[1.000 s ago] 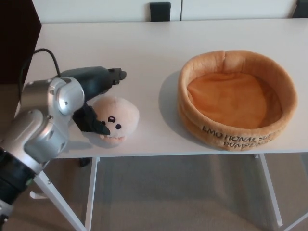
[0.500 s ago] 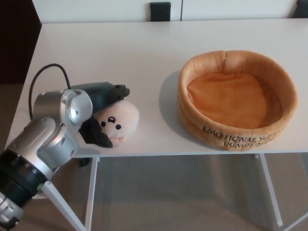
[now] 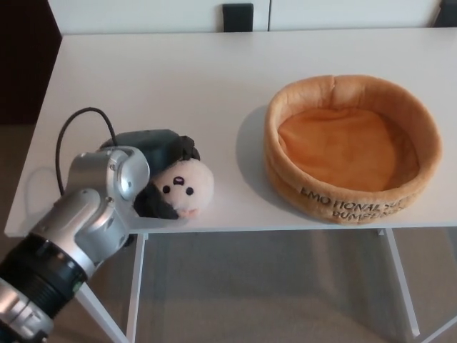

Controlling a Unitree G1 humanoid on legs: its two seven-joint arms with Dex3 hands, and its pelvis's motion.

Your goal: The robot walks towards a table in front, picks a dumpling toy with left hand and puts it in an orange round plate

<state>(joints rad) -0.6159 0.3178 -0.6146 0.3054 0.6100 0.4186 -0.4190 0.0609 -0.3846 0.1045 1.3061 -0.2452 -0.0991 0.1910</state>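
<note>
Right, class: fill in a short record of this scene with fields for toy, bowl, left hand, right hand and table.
toy: cream dumpling toy, face visible, near the table's front edge
bowl: orange round bowl, empty, on the toy's right
left hand: left hand closed around the toy, fingers on its side
right hand: not in view
table: white table

plush cloth dumpling toy [image 3: 187,187] and bowl [image 3: 285,166]; smooth matt table [image 3: 164,78].

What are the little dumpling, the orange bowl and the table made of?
The dumpling looks like soft plush: fuzzy cream surface with a stitched face. The orange bowl also seems padded fabric, with puffy rounded walls and printed letters. The table looks like a smooth, matte white board, possibly laminate; its legs appear to be white metal.
</note>
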